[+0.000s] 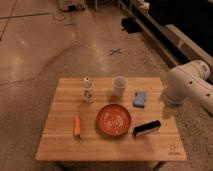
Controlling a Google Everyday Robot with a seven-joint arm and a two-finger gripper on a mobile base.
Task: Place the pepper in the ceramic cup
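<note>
The pepper [77, 126], slim and orange, lies on the wooden table [65, 150] at the front left. The whitish ceramic cup [119, 86] stands upright near the table's back edge, right of the middle. My white arm [186, 84] hangs over the table's right end, well away from the pepper. The gripper is not visible past the arm's bulky joint. It stands open, and the pepper and the cup both rest on the table untouched.
A white bottle [88, 91] stands left of the cup. An orange-red plate [114, 120] sits at the front middle. Right of the cup is a blue sponge [140, 99], and a dark bar-shaped object [146, 128] lies right of the plate. Polished floor surrounds the table.
</note>
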